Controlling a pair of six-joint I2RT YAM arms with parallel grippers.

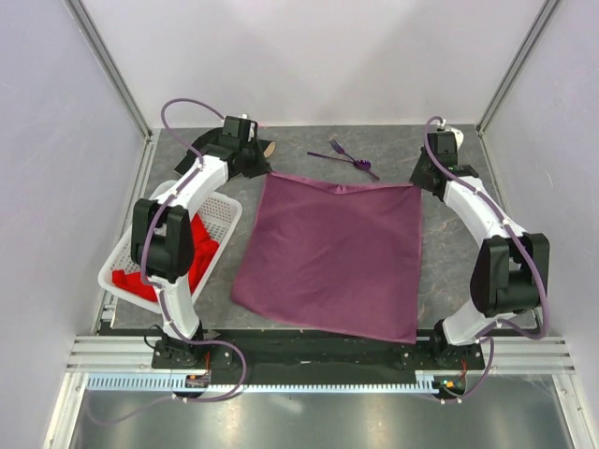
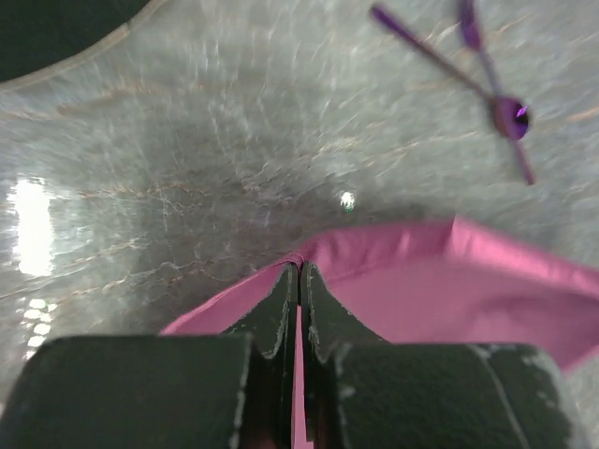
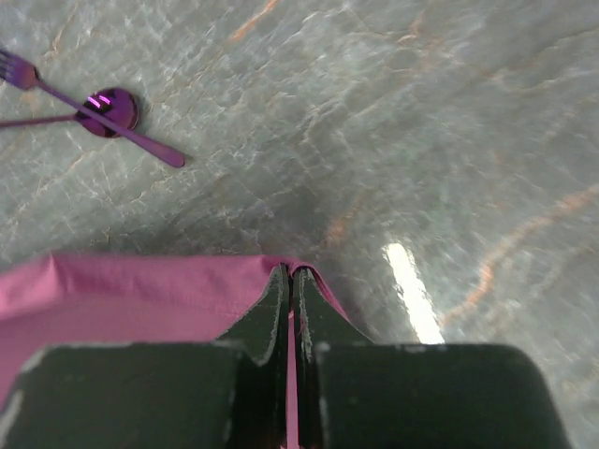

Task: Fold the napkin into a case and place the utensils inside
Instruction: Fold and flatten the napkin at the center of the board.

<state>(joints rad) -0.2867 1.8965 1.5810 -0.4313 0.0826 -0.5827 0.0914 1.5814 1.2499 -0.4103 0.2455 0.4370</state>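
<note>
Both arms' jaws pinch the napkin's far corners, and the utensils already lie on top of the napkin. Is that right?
No. The utensils lie on the bare table beyond the napkin's far edge, not on it; the top external view shows this. The pinched corners are right.

napkin: plum-purple woven cloth, thin and soft, faint sheen, lightly rippled along the far edge
utensils: purple metal, smooth and glossy, the spoon bowl catching a highlight
table: grey marbled stone-look top, smooth, glossy with bright reflections
basket: white plastic lattice, smooth
red cloth: soft matt fabric, crumpled
left gripper: black, matt, slightly rough, pale-scuffed edges
right gripper: same black matt finish
frame rails: bare silver metal, satin
</note>
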